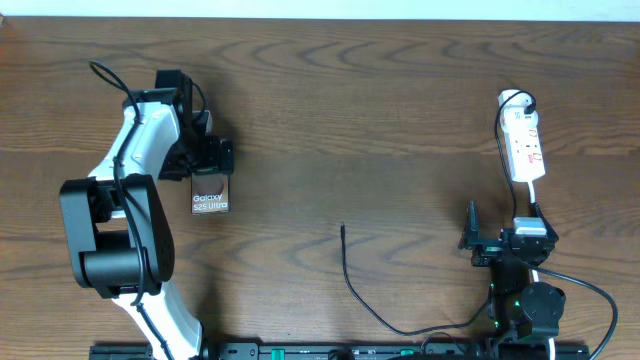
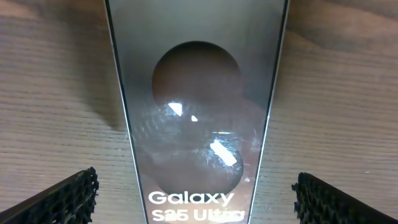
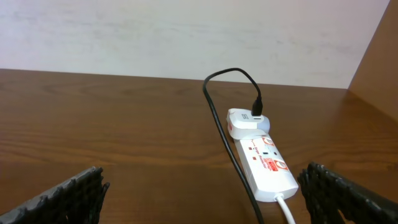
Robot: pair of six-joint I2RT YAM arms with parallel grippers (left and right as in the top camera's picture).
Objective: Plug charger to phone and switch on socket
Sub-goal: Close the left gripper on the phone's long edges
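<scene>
1. The left gripper [image 2: 199, 199] hung low over the Galaxy S25 Ultra phone [image 1: 210, 196], its fingers [image 2: 62, 200] wide at both sides.
2. The right gripper [image 3: 205, 194], also wide, faced the white power strip [image 3: 267, 167].
3. The charger cable [image 1: 355, 287] lay between them.

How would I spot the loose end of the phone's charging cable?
Start at the middle of the wooden table, between the phone and the white power strip. A thin black cable curls up from the near edge and ends in a small straight tip, touching nothing. Unlike the strip's white cord, it is black, thinner and lies alone.
</scene>
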